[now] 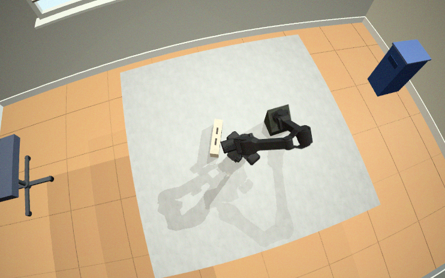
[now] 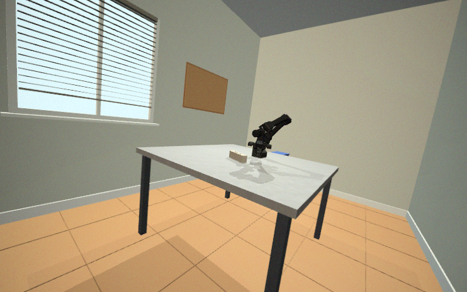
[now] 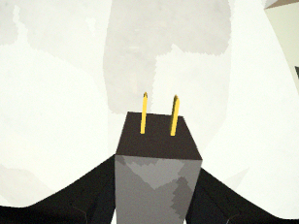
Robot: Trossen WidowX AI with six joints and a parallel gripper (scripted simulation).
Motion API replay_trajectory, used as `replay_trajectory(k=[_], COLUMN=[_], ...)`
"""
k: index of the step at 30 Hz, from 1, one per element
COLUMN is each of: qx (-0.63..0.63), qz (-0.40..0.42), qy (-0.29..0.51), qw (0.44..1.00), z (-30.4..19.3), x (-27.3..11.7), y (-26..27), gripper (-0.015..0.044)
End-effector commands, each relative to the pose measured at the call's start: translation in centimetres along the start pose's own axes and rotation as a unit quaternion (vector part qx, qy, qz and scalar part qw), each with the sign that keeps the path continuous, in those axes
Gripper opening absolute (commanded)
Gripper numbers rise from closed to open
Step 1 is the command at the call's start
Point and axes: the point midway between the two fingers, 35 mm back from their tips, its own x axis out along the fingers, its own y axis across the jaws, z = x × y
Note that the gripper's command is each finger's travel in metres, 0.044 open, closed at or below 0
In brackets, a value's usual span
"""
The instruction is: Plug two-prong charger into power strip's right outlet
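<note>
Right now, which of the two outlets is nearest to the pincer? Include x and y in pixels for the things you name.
In the top view, the lower outlet (image 1: 215, 141); the upper outlet (image 1: 216, 130) lies farther from it.

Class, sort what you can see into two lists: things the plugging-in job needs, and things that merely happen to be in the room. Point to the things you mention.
Needed for the job:
- charger (image 3: 157, 190)
- power strip (image 1: 214, 152) (image 2: 237, 156)
- gripper (image 1: 224, 147) (image 3: 150, 162), shut on the charger

Merely in the room:
- blue bin (image 1: 387, 76) (image 2: 280, 152)
- corkboard (image 2: 205, 88)
- window blinds (image 2: 58, 51)
</note>
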Motion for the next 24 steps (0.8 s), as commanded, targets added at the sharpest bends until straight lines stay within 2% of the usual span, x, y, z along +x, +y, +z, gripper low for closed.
replay_trajectory(k=[1,24], qx=[-0.002,0.207], qz=[0.002,0.011], qy=[0.001,0.000], qw=[1.000,0.978], z=[-0.2,-2.8], x=[-1.0,1.6], y=[0.0,-5.4], gripper=[0.0000,0.0000])
